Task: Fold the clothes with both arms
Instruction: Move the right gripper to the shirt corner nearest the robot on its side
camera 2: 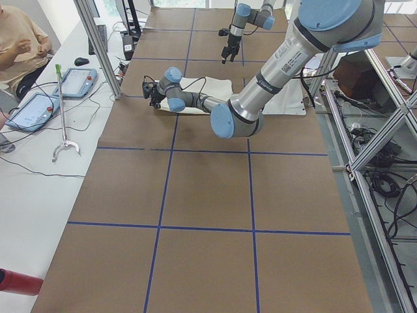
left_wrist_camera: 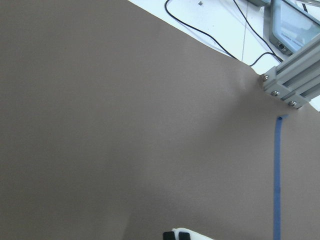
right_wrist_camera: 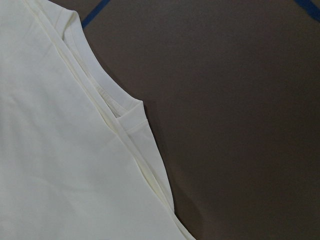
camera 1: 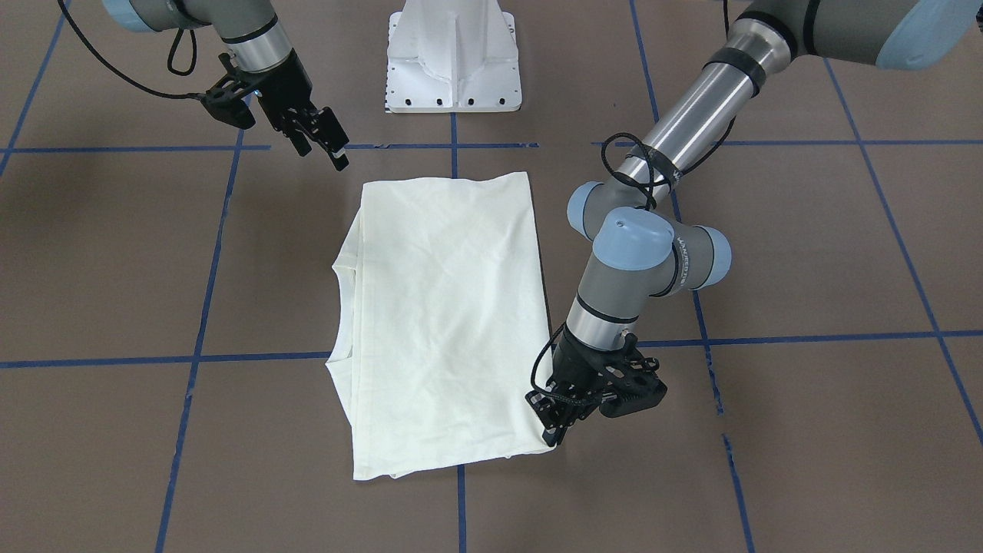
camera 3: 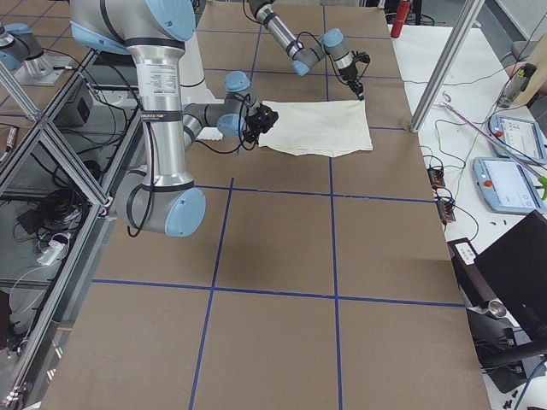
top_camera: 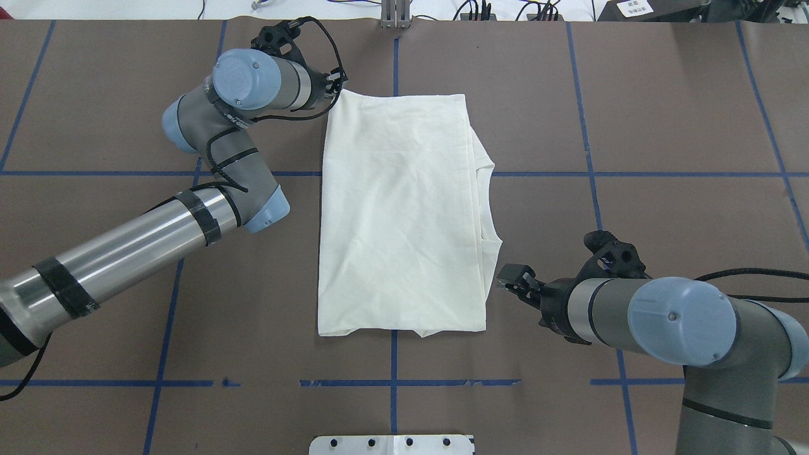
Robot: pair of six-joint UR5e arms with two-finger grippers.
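**At the Shirt's Corners: Setting Both Grips for the Next Fold**

Mid-table, slightly nearer the far edge, the shirt (top_camera: 398,215) lies folded into a long rectangle. Its plain side is up and its neck opening (right_wrist_camera: 117,107) faces the right edge of the table (top_camera: 663,95).

The left gripper (camera 1: 552,438) is down at the shirt's far-left corner. Its jaws look nearly together, but it cannot be told whether cloth is pinched between them. The right gripper (camera 1: 321,152) hovers just off the shirt's near-right corner, jaws apart and holding nothing.

The step in hand is probably securing corners for a crosswise fold. Recommended practice:

1. Take every layer at each corner, not the top ply alone.
2. Lower the right gripper close to the table before closing it.
3. Lift both corners together and level, so the stacked edges do not slide.
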